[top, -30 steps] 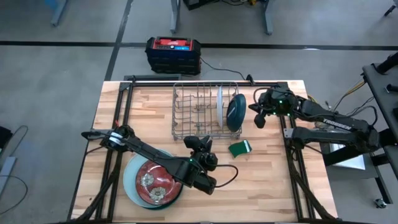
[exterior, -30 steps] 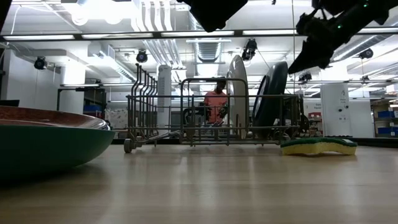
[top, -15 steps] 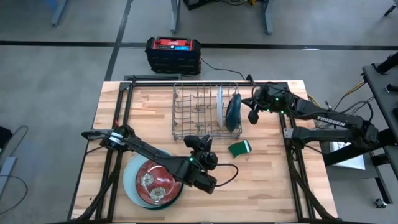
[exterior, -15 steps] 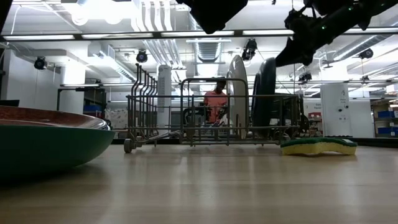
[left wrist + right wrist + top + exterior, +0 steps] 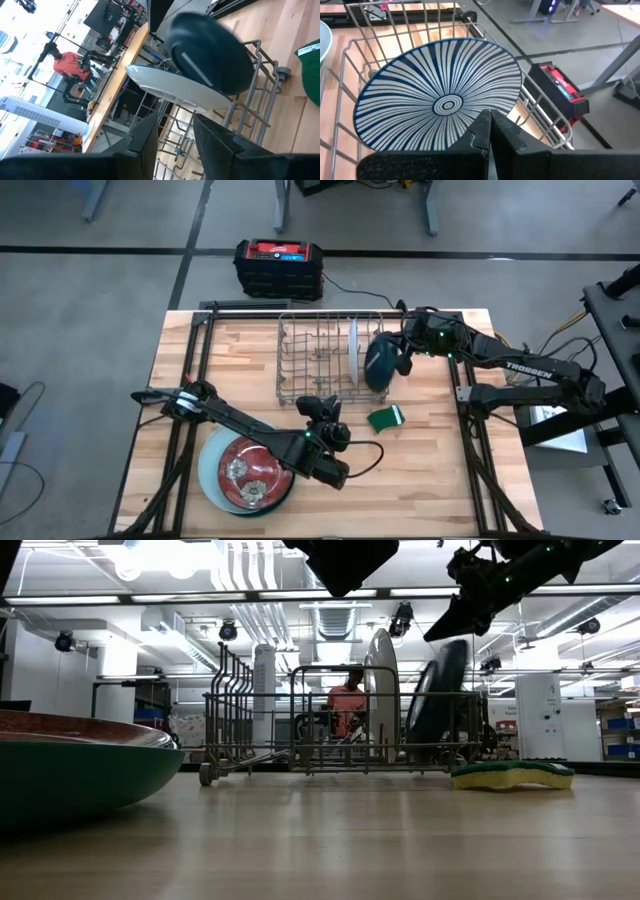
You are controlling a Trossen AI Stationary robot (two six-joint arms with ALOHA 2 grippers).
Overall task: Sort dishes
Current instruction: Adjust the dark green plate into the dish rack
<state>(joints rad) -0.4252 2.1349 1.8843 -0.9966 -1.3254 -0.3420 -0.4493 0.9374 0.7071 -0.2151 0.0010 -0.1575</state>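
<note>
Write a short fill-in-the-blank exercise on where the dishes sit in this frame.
1. The dark teal plate stands on edge in the wire ____.
2. The white plate stands ____ the teal one.
3. The red-brown plate lies inside the pale blue ____.

Missing: rack; beside; plate

A wooden table (image 5: pixel 440 480) with black frame rails along both sides is carrying everything here. The wire rack (image 5: pixel 325 360) is sitting toward the back middle, with its feet right on the wood. A green sponge (image 5: pixel 386 418) is lying flat just in front of the rack's right end, apart from it. A big pale plate (image 5: pixel 212 476) is resting near the front left and holding a red-brown plate (image 5: pixel 252 470) inside it. The right half of the front is showing bare planks.
</note>
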